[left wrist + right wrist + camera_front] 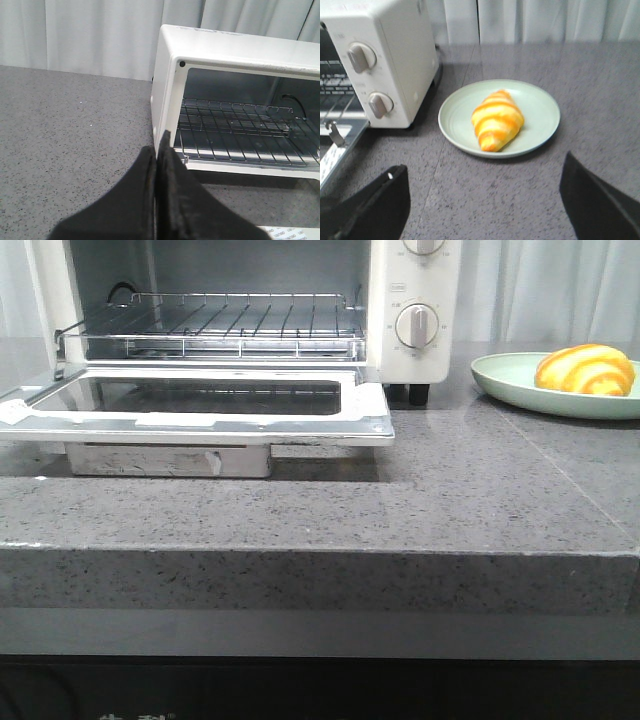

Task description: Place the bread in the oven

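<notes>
The right claw [482, 200] hung above the grey tabletop [600, 100] with its two black fingers [372, 202] set wide apart and nothing between them. Ahead of it, past the fingertips and roughly in line with the gap, the bread [497, 120] lay on a pale green plate [540, 102], resting a little off the plate's middle with its long axis running toward the claw and away from it. The bread was untouched, well clear of both fingers. Beyond the claw's left finger stood the white oven [395, 55], its two knobs [380, 104] facing the claw, the plate just beside its black foot but not touching it. The left claw [157, 165] had its fingers [135, 200] pressed together, empty, with the tips pointing at the near front corner of the oven [165, 85]; whether they touched the casing cannot be told. Past those tips the oven's cavity was exposed, the wire rack [240, 135] lying level inside it. In the front view neither claw showed; the door [200, 405] was dropped flat and open over the tabletop [450, 500], the rack [230, 325] bare behind it, and the bread [585, 370] sat on the plate [505, 375] off to the oven's knob side, outside the cavity.
</notes>
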{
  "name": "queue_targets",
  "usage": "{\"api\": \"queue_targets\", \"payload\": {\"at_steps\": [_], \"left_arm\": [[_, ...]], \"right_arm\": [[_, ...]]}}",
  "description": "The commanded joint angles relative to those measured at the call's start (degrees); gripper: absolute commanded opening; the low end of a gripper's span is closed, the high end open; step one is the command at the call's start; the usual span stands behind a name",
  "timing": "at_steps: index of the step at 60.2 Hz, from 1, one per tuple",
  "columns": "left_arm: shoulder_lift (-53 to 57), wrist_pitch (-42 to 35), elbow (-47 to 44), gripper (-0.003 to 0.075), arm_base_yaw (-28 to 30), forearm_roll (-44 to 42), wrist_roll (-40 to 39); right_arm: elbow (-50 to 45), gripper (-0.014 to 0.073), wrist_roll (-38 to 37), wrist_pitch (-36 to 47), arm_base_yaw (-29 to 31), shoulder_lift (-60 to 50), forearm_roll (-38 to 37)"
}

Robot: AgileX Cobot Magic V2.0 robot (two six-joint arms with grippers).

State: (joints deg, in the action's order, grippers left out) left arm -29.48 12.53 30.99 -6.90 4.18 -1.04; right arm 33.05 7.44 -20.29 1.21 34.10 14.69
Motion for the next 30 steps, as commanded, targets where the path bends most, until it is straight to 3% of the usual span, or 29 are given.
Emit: {"api": "queue_targets", "payload": {"at_steps": [1,11,30], "left_arm": [[-0.13,-4.91,1.6,-0.002,0.03,0.56,-0.44],[-0.13,-4.91,1.6,-0.002,0.03,0.56,-0.44],[-0.13,-4.91,1.6,-0.002,0.03,0.56,-0.44]], "right_arm": [[6.06,0.0624,-0.14,1.83,0.4,6.53,1.67],[15.77,0.0624,-2.32,-0.7,0.83,22.21,3.85],[28.26,0.0624,-6.67,-0.91,1.47,42.26,4.1]]}}
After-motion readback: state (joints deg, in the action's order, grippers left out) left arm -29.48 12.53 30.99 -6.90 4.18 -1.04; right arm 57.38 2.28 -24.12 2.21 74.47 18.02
